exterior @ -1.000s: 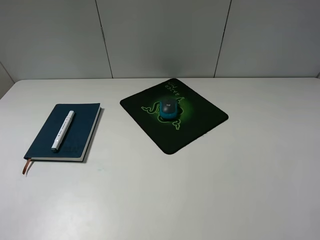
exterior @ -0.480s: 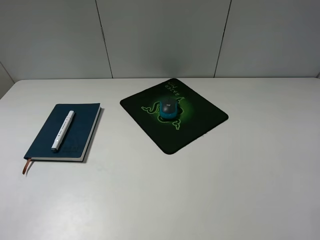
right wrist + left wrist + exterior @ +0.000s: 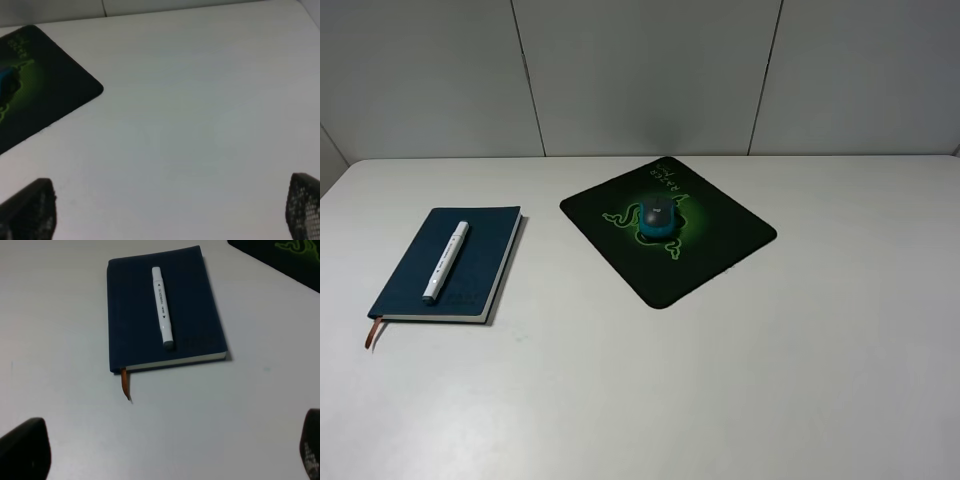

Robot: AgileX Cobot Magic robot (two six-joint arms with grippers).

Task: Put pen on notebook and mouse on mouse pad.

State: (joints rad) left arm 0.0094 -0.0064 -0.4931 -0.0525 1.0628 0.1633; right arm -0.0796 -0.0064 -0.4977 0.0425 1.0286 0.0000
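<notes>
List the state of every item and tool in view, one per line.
pen: lying flat on the notebook
notebook: closed, flat on table
mouse: resting on the mouse pad
mouse pad: flat on table
left tool: open, empty
right tool: open, empty

Neither arm appears in the high view, while each wrist view shows only dark fingertips at its two lower corners, the left gripper and the right gripper both spread wide apart with nothing between them.
</notes>
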